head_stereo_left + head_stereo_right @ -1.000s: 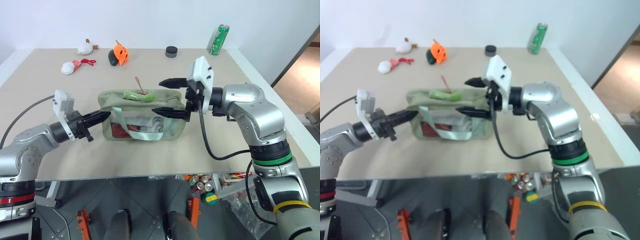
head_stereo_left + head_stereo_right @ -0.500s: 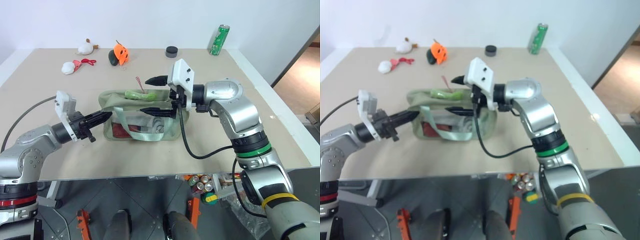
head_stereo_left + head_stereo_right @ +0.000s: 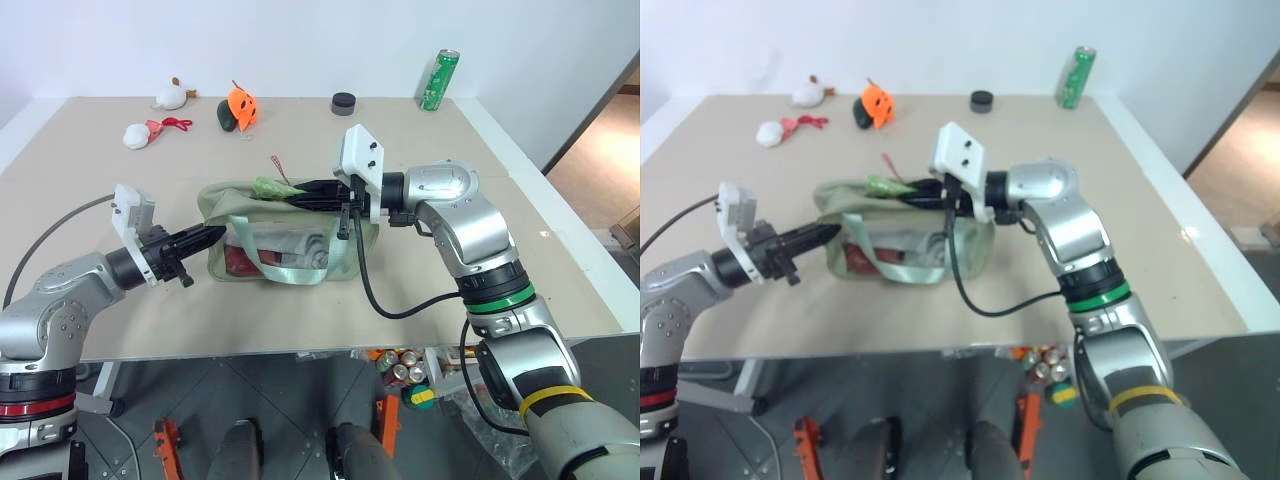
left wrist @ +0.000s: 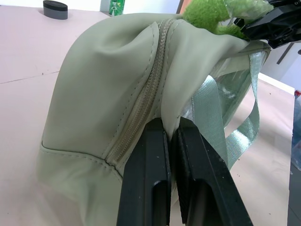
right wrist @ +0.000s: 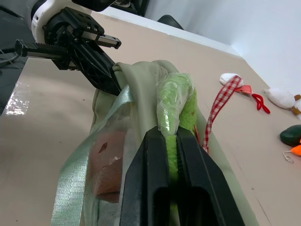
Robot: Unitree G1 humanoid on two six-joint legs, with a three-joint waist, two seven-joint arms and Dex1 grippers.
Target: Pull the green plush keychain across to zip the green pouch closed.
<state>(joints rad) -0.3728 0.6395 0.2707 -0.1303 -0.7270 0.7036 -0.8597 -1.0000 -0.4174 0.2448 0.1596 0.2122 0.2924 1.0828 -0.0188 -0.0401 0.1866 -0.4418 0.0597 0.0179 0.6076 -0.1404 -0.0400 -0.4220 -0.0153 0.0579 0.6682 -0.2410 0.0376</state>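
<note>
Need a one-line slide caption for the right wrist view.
Right gripper shut on the green plush keychain atop the green pouch, while the left gripper pinches the pouch's far end.

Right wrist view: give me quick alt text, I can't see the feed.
The right gripper is shut on the green plush keychain atop the green pouch. The left gripper pinches the pouch's far end, on a tan table.
</note>
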